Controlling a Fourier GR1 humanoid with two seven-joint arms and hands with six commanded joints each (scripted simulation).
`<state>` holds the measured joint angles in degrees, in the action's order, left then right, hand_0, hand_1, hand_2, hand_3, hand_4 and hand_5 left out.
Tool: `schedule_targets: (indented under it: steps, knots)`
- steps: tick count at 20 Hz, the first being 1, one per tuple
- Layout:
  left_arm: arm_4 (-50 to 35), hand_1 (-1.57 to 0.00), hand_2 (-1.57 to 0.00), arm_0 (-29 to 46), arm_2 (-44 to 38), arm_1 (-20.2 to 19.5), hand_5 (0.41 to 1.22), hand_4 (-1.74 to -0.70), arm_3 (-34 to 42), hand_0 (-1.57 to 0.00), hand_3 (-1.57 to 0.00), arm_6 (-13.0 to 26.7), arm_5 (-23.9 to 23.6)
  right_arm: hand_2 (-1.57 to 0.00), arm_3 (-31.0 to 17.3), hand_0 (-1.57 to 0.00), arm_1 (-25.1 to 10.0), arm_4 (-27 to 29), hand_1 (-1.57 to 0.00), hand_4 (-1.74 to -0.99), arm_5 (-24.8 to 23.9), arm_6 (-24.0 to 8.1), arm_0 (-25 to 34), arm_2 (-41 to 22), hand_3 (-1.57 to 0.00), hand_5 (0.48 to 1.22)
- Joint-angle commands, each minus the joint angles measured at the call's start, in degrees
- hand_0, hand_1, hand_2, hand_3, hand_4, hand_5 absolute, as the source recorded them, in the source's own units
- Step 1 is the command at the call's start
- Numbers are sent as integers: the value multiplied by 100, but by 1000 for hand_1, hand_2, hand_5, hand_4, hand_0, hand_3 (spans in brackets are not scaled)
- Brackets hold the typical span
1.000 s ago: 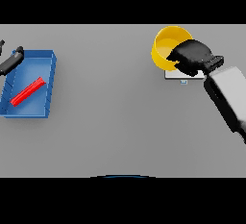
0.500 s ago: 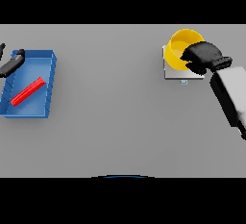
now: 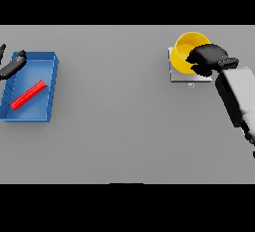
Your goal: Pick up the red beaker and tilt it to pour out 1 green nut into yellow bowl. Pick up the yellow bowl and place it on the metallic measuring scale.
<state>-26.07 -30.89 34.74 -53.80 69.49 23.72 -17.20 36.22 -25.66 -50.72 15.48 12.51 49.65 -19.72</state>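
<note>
Right hand [image 3: 206,59] hides (apparently grips) yellow bowl [image 3: 185,51] rim.

Left hand [image 3: 11,65] cut off by left edge, fingers unclear. Right hand [image 3: 206,59] covers right side of yellow bowl [image 3: 185,51]. Bowl hides most of scale [image 3: 175,75]. Green nut not discernible.

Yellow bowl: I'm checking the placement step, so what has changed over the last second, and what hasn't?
The right hand, curled on the yellow bowl's rim, carried it to the robot's right and slightly toward it, so the bowl now sits squarely over the metallic scale. It has not let go. The left hand at the blue tray's corner and the red beaker lying inside the tray stayed put.
</note>
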Motion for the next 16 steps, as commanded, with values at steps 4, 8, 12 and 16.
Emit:
schedule_targets:
  steps: [4, 8, 12, 16]
  knots:
    - [-15, 1, 1, 19, -4, 63, 729, -732, -75, 1, 1, -91, 42, -913, 34, -577, -85, 121, -828, -1588, 233, 34, -80, 76, -742, 1016]
    - [-23, 1, 1, 82, -18, 20, 708, -724, -57, 1, 1, -137, 41, -519, -37, -236, -98, 13, -380, -1501, 277, 106, -23, -39, -525, 877]
    - [-46, 1, 1, 13, -35, 45, 699, -722, -40, 1, 1, -48, 17, -251, -17, -96, -140, -36, -155, -1442, 329, 188, -90, -118, -378, 814]
    - [-60, 1, 1, 1, -56, 22, 693, -720, -98, 1, 1, -68, 81, -103, 2, -39, -153, -4, -63, -1410, 405, 27, -162, -81, -272, 759]
